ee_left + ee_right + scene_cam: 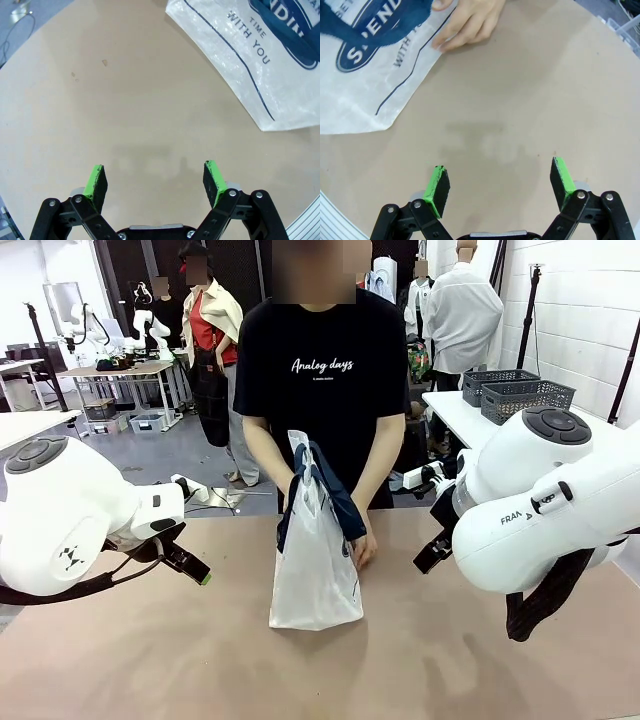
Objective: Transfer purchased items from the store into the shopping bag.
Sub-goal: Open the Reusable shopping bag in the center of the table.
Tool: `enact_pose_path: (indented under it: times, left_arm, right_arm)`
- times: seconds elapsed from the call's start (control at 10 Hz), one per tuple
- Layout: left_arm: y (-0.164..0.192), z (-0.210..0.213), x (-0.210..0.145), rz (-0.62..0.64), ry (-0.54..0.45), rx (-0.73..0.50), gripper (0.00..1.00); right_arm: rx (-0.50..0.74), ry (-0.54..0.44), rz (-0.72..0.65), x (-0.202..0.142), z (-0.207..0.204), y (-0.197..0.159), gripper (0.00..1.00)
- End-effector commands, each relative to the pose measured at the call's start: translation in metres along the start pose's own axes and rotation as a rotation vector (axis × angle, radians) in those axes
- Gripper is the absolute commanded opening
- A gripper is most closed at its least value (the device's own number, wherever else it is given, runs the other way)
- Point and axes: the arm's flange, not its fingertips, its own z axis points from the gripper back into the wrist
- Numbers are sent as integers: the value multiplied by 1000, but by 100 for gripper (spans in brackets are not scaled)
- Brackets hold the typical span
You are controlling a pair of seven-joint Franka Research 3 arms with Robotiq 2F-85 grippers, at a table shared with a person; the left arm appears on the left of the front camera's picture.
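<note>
Beige surface point(450, 660) carries the shopping bag point(315, 580) upright at its middle, steadied by the person's hand point(467, 25). Left gripper point(155, 175) and right gripper point(500, 175) hang wide open and empty, one on each side of it. Loading seems not yet begun; the next move calls for an item to grasp. Navy handles point(335, 490) drape over the bag's top and may block entry.

A robotics lab dressed as a mock shop: white robot arms point(70, 520) flank a plain brown desk point(200, 660). A far-right white desk point(460, 420) carries dark lattice baskets point(525, 398). Storage bins point(145, 423) sit under a far-left desk point(120, 370), opposite a white brick wall point(580, 310).
</note>
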Motion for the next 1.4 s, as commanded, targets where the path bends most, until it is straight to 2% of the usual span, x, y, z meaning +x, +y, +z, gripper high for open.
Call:
enact_pose_path:
  times: [0.0,1.3]
  left_arm:
    - [1,0,0,2,0,1,100]
    - [1,0,0,2,0,1,100]
  right_arm:
    - [0,0,0,0,0,0,100]
    - [0,0,0,0,0,0,100]
